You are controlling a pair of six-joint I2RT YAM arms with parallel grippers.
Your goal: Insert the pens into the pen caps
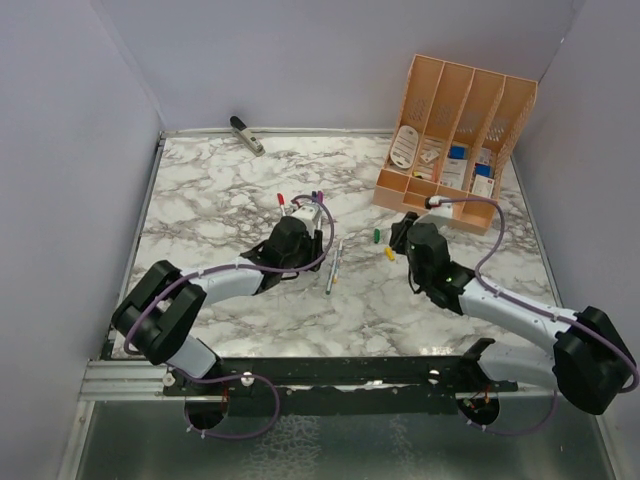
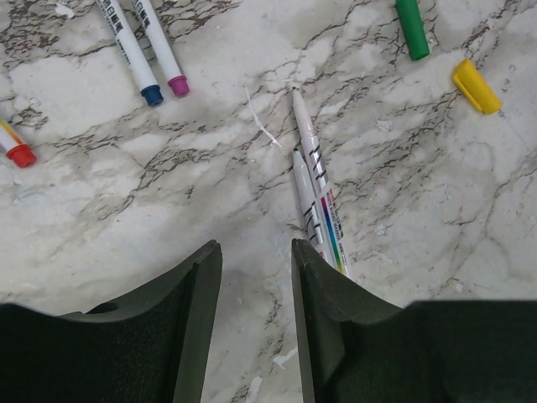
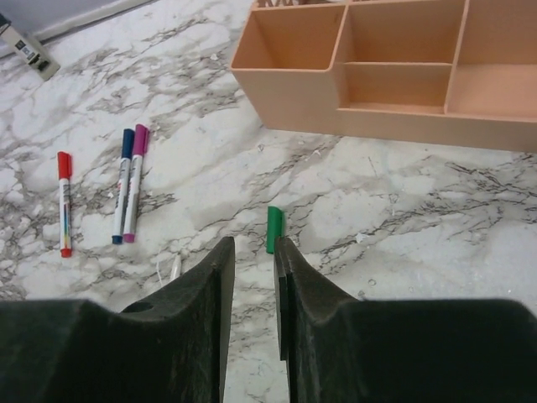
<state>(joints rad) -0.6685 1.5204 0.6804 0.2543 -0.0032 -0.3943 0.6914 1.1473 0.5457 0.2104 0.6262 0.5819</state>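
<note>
W/ peach organizer (image 3: pixel 289 88) sitting well beyond, green cap (image 3: pixel 273 229) is lying just ahead of R gripper (image 3: pixel 253 243), jaws narrowly apart, nothing btwn.

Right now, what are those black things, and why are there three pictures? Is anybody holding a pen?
Those are two robot arms bolted to a marble table. One picture looks down from above. The other two come from small cameras on the wrists, so you see each arm's black fingers up close. The left gripper hangs over two uncapped pens. The right gripper points at a green cap just ahead of it. A yellow cap lies nearby. A red pen, a blue pen and a pink pen already wear caps. An orange tray stands at the back. Both grippers are open and hold nothing.
</note>
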